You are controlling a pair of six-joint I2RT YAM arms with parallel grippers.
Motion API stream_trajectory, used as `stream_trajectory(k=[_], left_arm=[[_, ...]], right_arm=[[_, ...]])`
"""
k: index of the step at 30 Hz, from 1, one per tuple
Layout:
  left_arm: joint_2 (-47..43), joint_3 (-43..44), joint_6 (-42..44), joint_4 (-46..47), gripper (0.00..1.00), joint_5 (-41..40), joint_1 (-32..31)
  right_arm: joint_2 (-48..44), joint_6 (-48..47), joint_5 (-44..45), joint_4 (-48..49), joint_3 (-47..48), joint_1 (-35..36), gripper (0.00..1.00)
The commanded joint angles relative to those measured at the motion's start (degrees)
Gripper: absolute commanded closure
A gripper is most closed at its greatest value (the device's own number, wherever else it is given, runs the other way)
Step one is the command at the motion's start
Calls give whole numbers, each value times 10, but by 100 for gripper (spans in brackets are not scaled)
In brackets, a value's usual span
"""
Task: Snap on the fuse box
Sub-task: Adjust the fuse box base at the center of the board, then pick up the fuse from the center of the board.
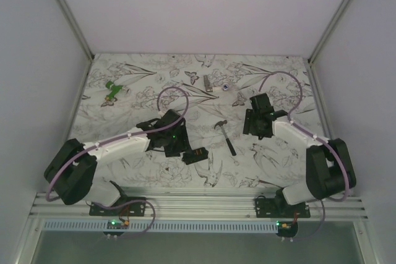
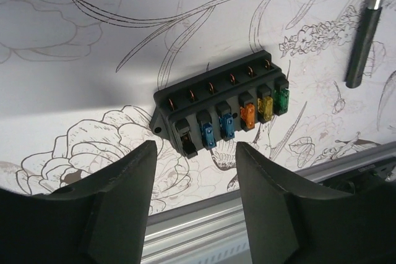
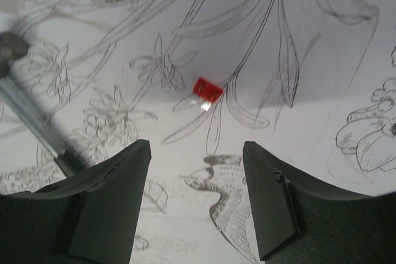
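Observation:
The fuse box [image 2: 223, 106] is a black rectangular box lying flat on the flower-printed cloth, with blue, orange, yellow and green fuses in a row; its left end slot looks dark. From above, the fuse box [image 1: 197, 155] lies just right of my left gripper [image 1: 180, 143]. In the left wrist view my left gripper [image 2: 195, 149] is open just short of the box, with nothing between its fingers. My right gripper [image 3: 197, 145] is open above bare cloth, and a small red fuse [image 3: 207, 91] lies just beyond it. My right gripper [image 1: 255, 125] sits right of the hammer.
A black-handled hammer [image 1: 226, 135] lies between the two grippers, its handle [image 2: 365, 29] at the upper right of the left wrist view. A grey metal piece [image 1: 208, 83] and a green object [image 1: 113, 89] lie towards the back. The aluminium rail [image 1: 198, 205] runs along the near edge.

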Motion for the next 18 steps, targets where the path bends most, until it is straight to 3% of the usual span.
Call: stream_trajectory(k=[1, 12, 18], left_arm=[[-41, -22, 20, -9, 40, -11, 15], [-91, -56, 64, -9, 12, 4, 56], [-127, -72, 71, -9, 6, 4, 65]], right_arm=[[49, 16, 52, -8, 49, -3, 33], [122, 40, 54, -12, 82, -3, 42], [143, 45, 49, -9, 88, -5, 47]])
